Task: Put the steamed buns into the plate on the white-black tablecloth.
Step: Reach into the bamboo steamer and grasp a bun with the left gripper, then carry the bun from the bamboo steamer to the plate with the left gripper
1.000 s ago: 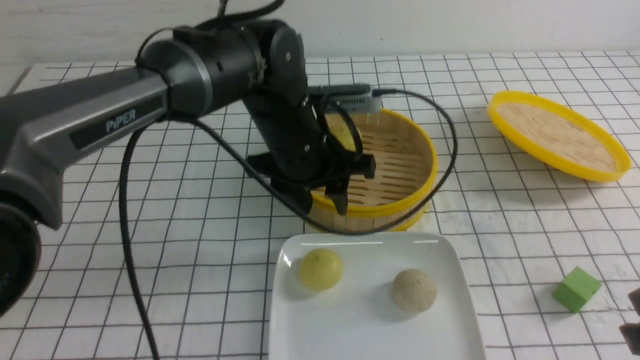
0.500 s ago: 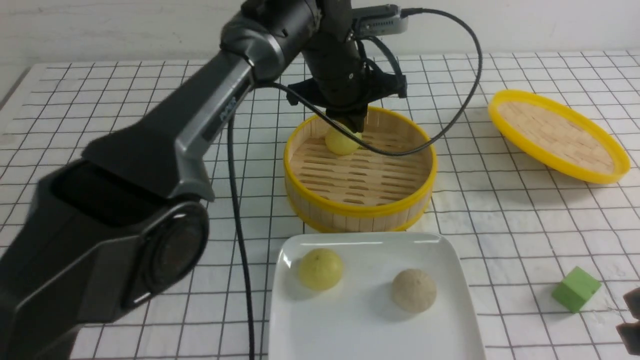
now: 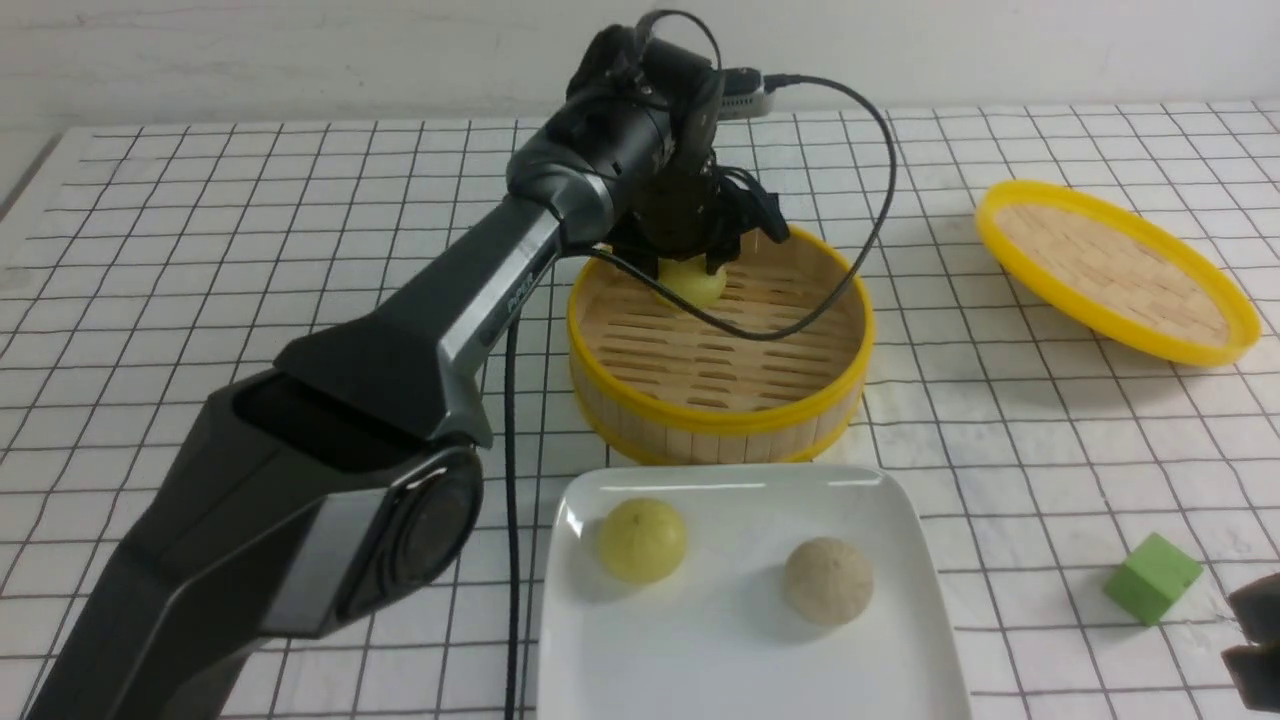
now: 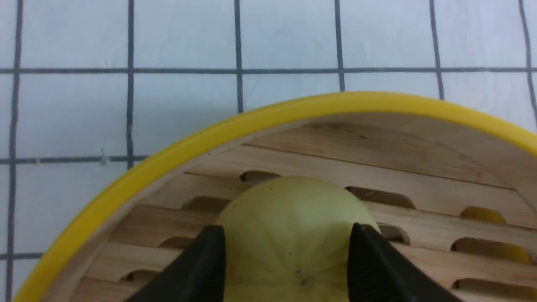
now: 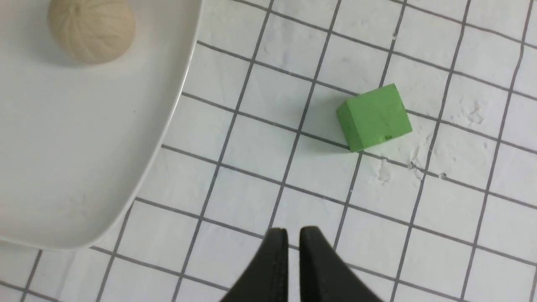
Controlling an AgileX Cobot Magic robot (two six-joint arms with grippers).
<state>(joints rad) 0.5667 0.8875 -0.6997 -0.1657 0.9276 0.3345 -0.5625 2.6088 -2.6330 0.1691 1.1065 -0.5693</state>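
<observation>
Buns (image 3: pixel 828 581): two lie on the plate (image 3: pixel 740 670); the last bun (image 4: pixel 293 235) sits in the steamer (image 3: pixel 722 425), so grasping it is the step in hand. Left jaws stand spread astride it; they need to close gently, then lift. Right jaws, nearly pressed together, hold nothing.

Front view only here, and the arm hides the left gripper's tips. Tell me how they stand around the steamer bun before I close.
Observer: Left wrist view: left gripper open, fingers either side of the bun, no squeeze visible.
Operator: Say whether it's centred.
Observer: Roughly centred between them.
Operator: Now the other arm.
Observer: Right wrist view: right gripper shut to a thin slit, empty, over bare cloth, clear of the cube.
</observation>
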